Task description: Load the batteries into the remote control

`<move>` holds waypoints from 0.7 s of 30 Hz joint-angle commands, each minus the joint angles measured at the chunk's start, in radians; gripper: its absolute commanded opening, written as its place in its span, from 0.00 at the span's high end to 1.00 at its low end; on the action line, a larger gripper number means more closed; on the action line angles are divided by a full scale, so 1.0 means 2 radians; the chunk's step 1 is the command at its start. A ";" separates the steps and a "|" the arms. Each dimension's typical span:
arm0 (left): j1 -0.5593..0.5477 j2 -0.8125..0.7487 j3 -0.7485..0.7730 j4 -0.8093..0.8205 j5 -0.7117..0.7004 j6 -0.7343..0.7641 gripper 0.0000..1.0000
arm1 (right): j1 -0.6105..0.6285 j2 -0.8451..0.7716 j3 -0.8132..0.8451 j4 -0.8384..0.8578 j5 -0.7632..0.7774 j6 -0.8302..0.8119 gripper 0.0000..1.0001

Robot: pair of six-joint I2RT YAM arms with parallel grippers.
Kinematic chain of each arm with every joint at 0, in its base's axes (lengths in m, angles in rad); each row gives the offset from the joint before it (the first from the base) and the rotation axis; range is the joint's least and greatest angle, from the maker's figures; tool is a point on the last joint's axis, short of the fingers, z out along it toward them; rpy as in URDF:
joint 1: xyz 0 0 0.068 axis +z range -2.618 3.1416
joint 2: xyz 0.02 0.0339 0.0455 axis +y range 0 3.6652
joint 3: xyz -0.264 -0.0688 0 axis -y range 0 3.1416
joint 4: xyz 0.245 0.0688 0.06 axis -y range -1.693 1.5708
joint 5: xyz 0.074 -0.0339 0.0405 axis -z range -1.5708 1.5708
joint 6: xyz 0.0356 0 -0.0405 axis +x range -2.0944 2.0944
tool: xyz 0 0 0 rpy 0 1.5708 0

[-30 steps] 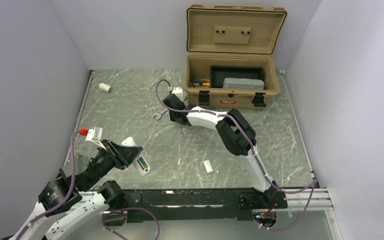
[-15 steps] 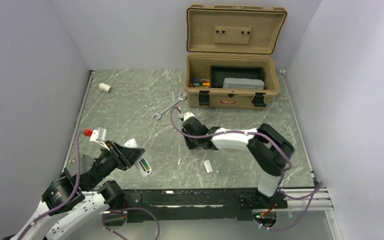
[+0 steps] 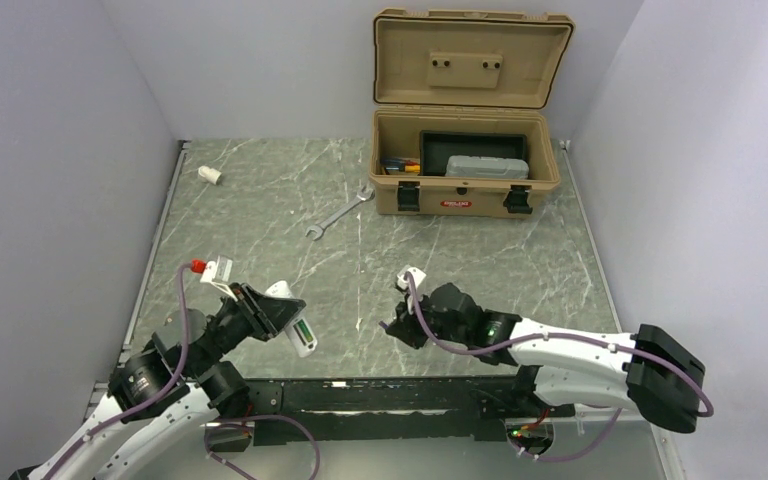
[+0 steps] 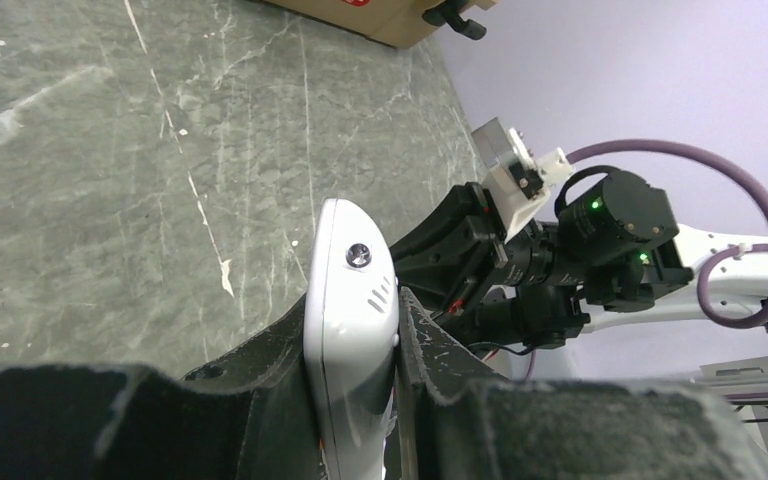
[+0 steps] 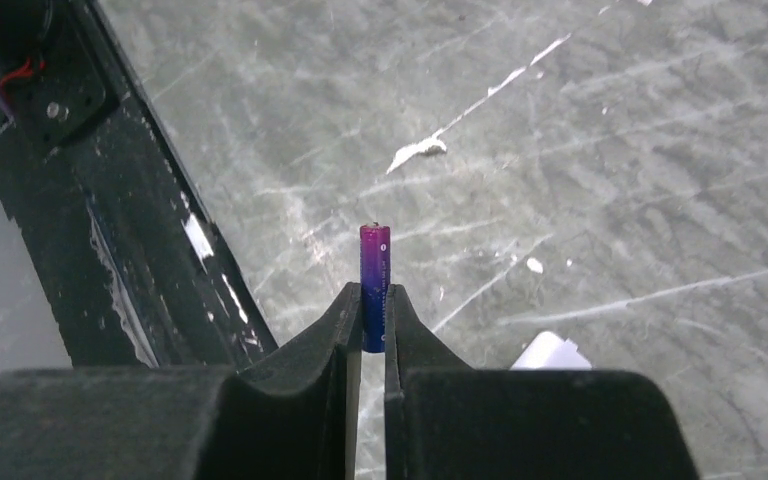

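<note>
Left tool [image 3: 278,308]: well above the near-left part of the desk [image 3: 260,200], just beyond the black rail [image 3: 360,395] at the near edge. Its fingers [image 4: 280,370] are pressed against the two long sides of the remote [image 4: 350,330], which is held clear of the desk. From above, the remote [image 3: 295,322] slants towards the near right. A recess in its upturned face holds a green battery [image 3: 303,330]. In the left wrist view, the rounded white end of the remote points away from the camera.

Right tool [image 3: 395,328]: low over the near centre of the desk, to the right of the remote and apart from it, with its tips turned towards the remote. It pinches a slim battery [image 5: 375,270] by one end. The rest of the battery stands out straight beyond the fingertips [image 5: 345,320] and reads purple to blue in the right wrist view. From above, this battery's purple end shows at the fingertips. A small white piece [image 5: 550,352] lies on the desk just beside the right tool [image 5: 373,310].

Mid desk: a silver wrench [image 3: 338,216] lies flat and slanted, well apart from both arms.

Far left: a stubby white cylinder [image 3: 209,174] lies near the desk's edge.

Far centre: a tan case [image 3: 465,190] stands with its lid raised. Inside are a black tray, a grey box and some small coloured items at the left end, too small to tell apart.
</note>
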 commanded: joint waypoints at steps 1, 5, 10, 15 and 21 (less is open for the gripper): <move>0.001 -0.012 -0.002 0.051 0.009 -0.016 1.00 | 0.001 -0.023 -0.034 0.053 -0.026 0.003 1.00; 0.001 -0.006 -0.005 0.054 0.010 -0.017 1.00 | 0.004 0.011 -0.029 0.039 -0.030 0.015 1.00; 0.001 0.009 0.005 0.045 0.007 -0.011 1.00 | 0.028 0.049 -0.013 0.022 0.010 0.018 0.99; 0.001 0.008 -0.001 0.051 0.004 -0.017 1.00 | 0.040 0.075 0.002 0.004 0.029 0.009 0.92; 0.001 0.001 -0.009 0.056 0.007 -0.023 1.00 | 0.056 0.110 0.028 -0.017 0.042 0.008 0.83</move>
